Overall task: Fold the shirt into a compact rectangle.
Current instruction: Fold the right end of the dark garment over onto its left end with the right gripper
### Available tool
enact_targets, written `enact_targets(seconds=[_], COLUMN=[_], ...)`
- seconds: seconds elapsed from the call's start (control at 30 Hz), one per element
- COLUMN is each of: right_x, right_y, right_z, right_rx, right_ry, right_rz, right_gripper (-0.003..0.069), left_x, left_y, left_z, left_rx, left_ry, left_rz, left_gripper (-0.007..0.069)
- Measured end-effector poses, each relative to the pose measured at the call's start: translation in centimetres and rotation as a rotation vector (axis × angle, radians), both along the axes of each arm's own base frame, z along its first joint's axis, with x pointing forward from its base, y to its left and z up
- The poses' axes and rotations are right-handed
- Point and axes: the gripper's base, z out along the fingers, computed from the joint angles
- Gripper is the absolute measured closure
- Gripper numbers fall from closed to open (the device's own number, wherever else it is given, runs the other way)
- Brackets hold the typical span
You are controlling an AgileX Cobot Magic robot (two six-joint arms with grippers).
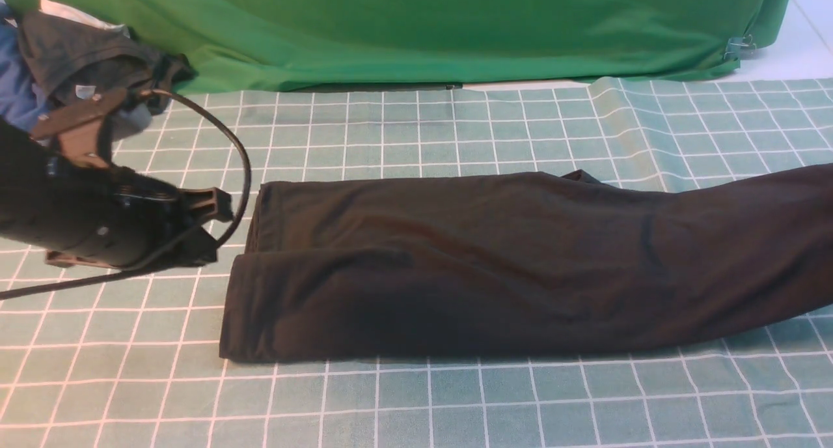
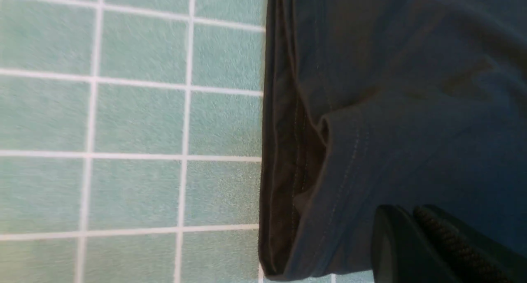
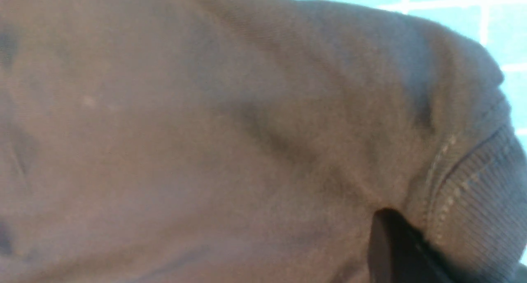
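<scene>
The black shirt (image 1: 520,266) lies folded lengthwise into a long band across the checked tablecloth, and its right end runs out of the front view. My left arm (image 1: 97,220) hovers at the band's left end. In the left wrist view my left gripper (image 2: 405,213) is shut, with nothing between its fingers, just over the shirt's stitched hem (image 2: 296,151). My right gripper (image 3: 401,223) is outside the front view. In the right wrist view one finger (image 3: 387,246) is dug into the shirt's cloth (image 3: 206,131) beside a ribbed edge (image 3: 477,200), and the other finger is hidden by cloth.
A dark garment (image 1: 84,51) and a blue garment (image 1: 16,90) are piled at the back left. A green backdrop cloth (image 1: 455,31) hangs along the far side. The teal checked tablecloth (image 1: 455,402) has a raised crease (image 1: 625,109) at the back right. A black cable (image 1: 244,168) loops off the left arm.
</scene>
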Motion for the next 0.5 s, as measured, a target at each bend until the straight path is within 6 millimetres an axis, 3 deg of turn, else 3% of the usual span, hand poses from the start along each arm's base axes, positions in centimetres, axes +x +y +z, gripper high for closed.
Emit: enact_targets(seconds=[0.07, 0.3, 0.5], right_x=[0.0, 0.0, 0.0], right_y=[0.0, 0.1, 0.1], right_z=[0.0, 0.0, 0.0], right_rx=[0.002, 0.007, 0.007], right_ry=[0.000, -0.001, -0.004], right_rz=[-0.001, -0.002, -0.003], right_gripper=[0.0617, 0.0615, 0.0615], left_x=[0.7, 4.7, 7.1], left_y=[-0.4, -5.5, -5.5], left_z=[-0.7, -3.4, -6.2], left_rx=[-0.005, -0.006, -0.008], left_ry=[0.022, 0.047, 0.114], left_rz=[-0.019, -0.166, -0.113], left_gripper=[0.0613, 0.0613, 0.0613])
